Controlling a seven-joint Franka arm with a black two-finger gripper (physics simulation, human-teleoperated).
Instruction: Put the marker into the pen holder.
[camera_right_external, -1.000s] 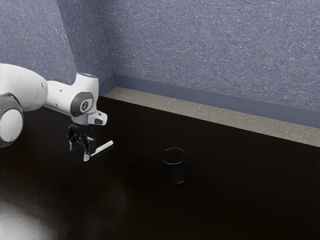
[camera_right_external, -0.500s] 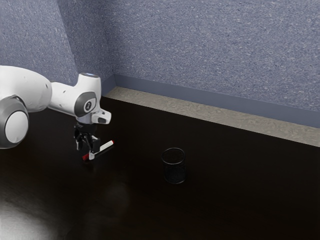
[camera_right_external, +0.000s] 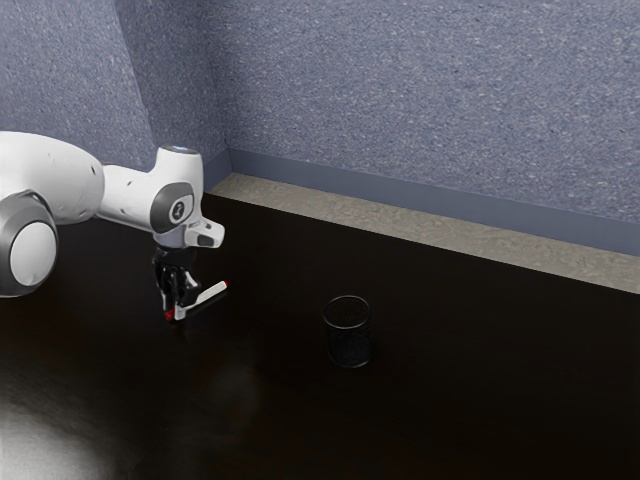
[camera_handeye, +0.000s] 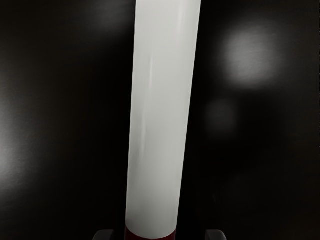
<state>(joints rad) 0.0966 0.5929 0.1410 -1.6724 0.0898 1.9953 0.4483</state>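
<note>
Marker: white with red ends; lying on the tabletop, outside the pen holder; one end under the hand, the other pointing toward the exterior view's upper right.
Hand: low over the marker's near end, directed downward; partly open, one finger on each side of the marker, a gap visible at both sides in the wrist view.
Arm: white with grey joint covers; enters from the exterior view's left.
Pen holder: dark, round, upright, rim up; well apart from the marker, toward the exterior view's right.
Tabletop: black, glossy, with pale reflections.
Floor: beige strip beyond the tabletop edge.
Wall: speckled blue-grey, behind the floor strip.
</note>
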